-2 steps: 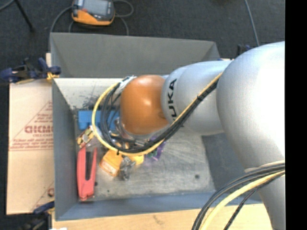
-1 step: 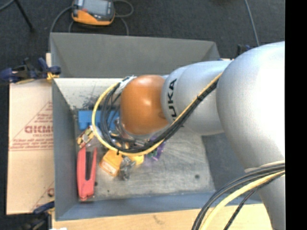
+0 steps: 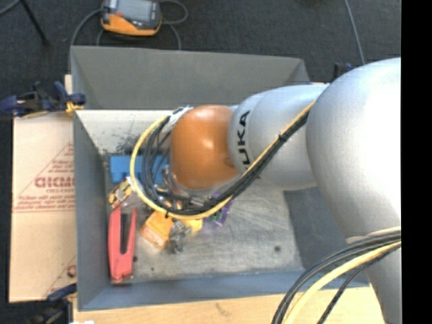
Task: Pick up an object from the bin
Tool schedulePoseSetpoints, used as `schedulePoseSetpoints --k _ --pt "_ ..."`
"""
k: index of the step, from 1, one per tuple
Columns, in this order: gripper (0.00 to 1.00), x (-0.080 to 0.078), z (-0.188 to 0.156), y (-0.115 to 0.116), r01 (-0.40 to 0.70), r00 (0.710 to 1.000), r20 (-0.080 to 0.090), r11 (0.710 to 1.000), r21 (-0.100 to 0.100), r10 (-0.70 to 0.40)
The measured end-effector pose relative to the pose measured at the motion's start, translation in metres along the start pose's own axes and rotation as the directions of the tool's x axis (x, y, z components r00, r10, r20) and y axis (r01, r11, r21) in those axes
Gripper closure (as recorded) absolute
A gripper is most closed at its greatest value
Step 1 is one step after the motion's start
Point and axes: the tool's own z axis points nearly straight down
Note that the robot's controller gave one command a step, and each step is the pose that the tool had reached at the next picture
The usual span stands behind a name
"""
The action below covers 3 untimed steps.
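The end effector (image 3: 177,237) hangs low in the left half of the bin (image 3: 270,252), beneath the orange cover (image 3: 199,147) on the wrist. Whether it is apart or together cannot be told. Just left of it lies a yellow-orange block (image 3: 155,232), with a long red tool (image 3: 121,243) along the left wall and a blue box (image 3: 120,167) further up.

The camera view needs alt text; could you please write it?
A robot arm with an orange wrist cover reaches from the right into a grey metal bin, its gripper beside a small yellow thing. A long red tool lies by the left wall, a blue thing beyond it.
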Motion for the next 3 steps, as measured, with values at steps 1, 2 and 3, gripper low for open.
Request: schedulePoseSetpoints --k 1,2,3 --pt "1.00 0.002 -0.018 -0.001 -0.001 1.000 -0.005 1.000 0.002 0.001" --pt "1.00 0.001 -0.037 -0.001 -0.003 1.000 -0.003 1.000 0.004 0.003" --pt "1.00 0.001 -0.056 -0.002 -0.005 1.000 0.000 1.000 0.006 0.005"
